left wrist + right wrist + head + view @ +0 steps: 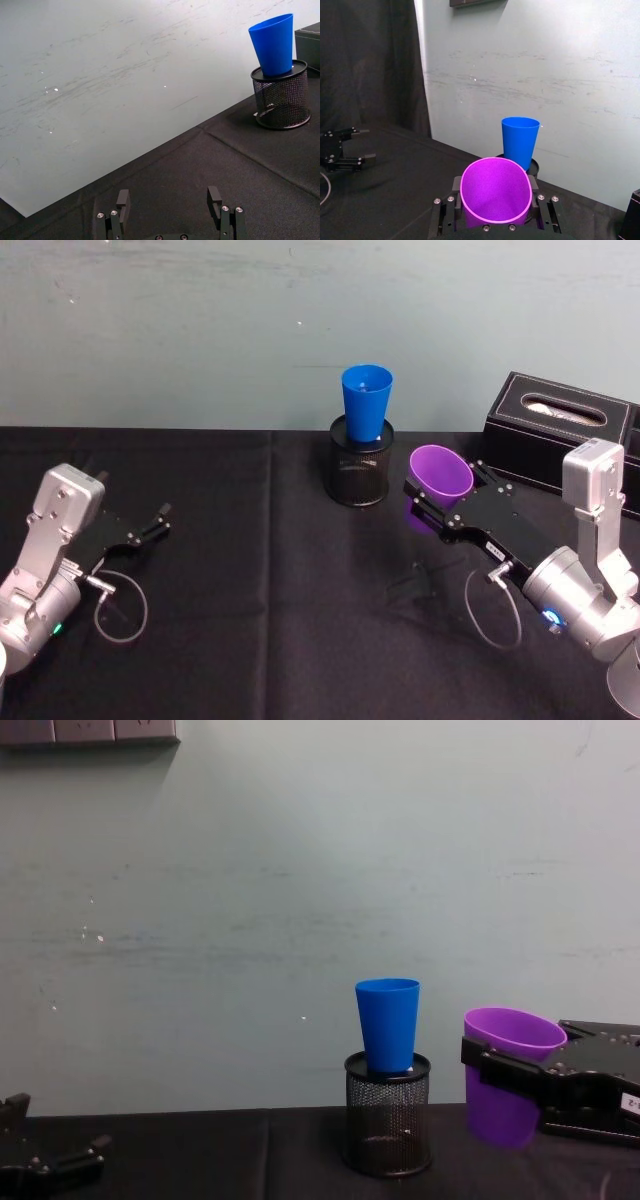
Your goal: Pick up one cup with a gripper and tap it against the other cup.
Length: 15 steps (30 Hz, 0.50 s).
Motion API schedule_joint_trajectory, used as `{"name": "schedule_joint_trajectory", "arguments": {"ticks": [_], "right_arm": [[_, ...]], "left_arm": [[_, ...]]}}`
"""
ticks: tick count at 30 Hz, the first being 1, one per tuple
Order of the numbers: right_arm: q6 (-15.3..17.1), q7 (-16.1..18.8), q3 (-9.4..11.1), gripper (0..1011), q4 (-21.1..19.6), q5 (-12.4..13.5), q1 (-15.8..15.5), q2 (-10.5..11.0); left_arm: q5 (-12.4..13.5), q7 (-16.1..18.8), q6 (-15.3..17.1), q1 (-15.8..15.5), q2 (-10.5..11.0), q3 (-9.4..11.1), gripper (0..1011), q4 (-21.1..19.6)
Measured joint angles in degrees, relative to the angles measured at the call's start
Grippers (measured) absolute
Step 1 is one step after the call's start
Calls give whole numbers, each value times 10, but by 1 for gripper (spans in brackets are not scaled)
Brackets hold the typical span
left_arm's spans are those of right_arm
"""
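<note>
Purple cup (440, 470) clamped in right gripper (446, 486), beside blue cup (366, 400) perched on mesh pen holder (360, 472), where a hard tap may topple it; left gripper (160, 520) spread near left edge of table (250, 640).

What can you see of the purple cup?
The purple cup is smooth, plain plastic by its look, tapered, wide-rimmed and empty. It is held nearly upright, clamped between the fingers of the right gripper, apparently lifted off the black cloth. It is right of the blue cup, not touching it.
</note>
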Motion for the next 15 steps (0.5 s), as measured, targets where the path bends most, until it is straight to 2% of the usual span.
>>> {"name": "schedule_joint_trajectory", "arguments": {"ticks": [15], "right_arm": [[0,0,-1,734,0,0,0,0]], "left_arm": [[0,0,0,0,0,0,1012,0]]}}
